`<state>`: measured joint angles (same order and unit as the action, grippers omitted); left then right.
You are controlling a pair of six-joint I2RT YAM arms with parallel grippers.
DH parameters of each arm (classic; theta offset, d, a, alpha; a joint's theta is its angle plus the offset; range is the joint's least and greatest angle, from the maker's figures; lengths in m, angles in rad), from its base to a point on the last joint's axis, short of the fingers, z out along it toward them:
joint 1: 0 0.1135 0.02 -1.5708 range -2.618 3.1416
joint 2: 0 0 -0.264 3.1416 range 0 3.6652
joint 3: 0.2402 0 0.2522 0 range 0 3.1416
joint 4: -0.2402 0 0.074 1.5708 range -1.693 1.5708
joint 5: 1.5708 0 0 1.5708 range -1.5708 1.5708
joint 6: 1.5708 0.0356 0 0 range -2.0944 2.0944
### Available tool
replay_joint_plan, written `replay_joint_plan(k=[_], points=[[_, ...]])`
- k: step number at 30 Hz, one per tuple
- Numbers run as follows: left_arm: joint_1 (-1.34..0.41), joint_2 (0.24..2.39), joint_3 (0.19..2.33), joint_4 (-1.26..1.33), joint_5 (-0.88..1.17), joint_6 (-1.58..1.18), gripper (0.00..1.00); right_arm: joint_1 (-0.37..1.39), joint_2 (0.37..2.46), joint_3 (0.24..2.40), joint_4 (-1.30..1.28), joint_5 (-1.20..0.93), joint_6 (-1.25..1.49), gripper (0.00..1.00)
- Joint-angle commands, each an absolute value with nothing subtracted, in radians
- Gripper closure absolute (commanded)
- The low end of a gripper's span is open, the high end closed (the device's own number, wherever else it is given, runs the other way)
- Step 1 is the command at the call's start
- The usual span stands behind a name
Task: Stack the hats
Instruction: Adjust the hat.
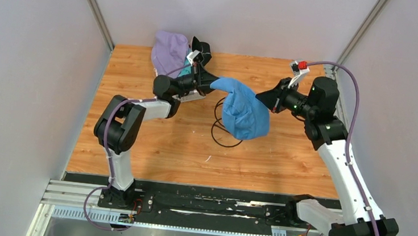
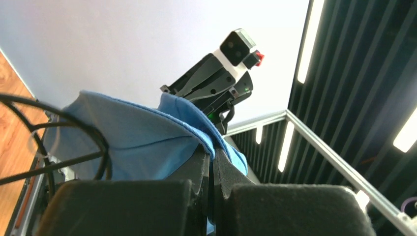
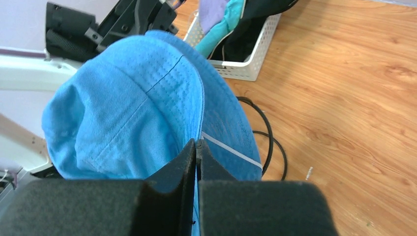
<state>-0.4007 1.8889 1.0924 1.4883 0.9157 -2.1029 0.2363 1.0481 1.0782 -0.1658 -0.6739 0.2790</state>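
The soft blue fabric bucket hat (image 1: 245, 114) is held in the air above the black wire-frame stand (image 1: 214, 129), stretched between both arms: the left gripper (image 1: 209, 84) is clamped on one brim edge, the right gripper (image 1: 261, 98) on the opposite edge (jaws pressed together on cloth)

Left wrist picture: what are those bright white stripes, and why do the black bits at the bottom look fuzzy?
Left wrist view: the stripes are ceiling lights, glaring pure white; the left end effector, shut on the blue hat, sits nearest the lens and looks soft. Right wrist view: the right end effector blurs likewise, while the hat's stitching is crisp.
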Motion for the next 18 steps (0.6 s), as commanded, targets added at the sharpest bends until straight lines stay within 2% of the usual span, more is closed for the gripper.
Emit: replay_joint_plan(k=[1,10,18], points=[[-0.392,1.769,1.001,1.455,0.78,-2.292,1.0,0.249,1.069,1.147,-0.204,-0.597,0.256,1.0],[-0.407,1.55,0.981,1.241,0.757,-2.222,1.0,0.249,1.073,1.234,-0.227,-0.597,0.252,0.99],[-0.465,1.45,0.898,1.18,0.718,-2.204,1.0,0.249,1.068,1.275,-0.247,-0.611,0.257,0.99]])
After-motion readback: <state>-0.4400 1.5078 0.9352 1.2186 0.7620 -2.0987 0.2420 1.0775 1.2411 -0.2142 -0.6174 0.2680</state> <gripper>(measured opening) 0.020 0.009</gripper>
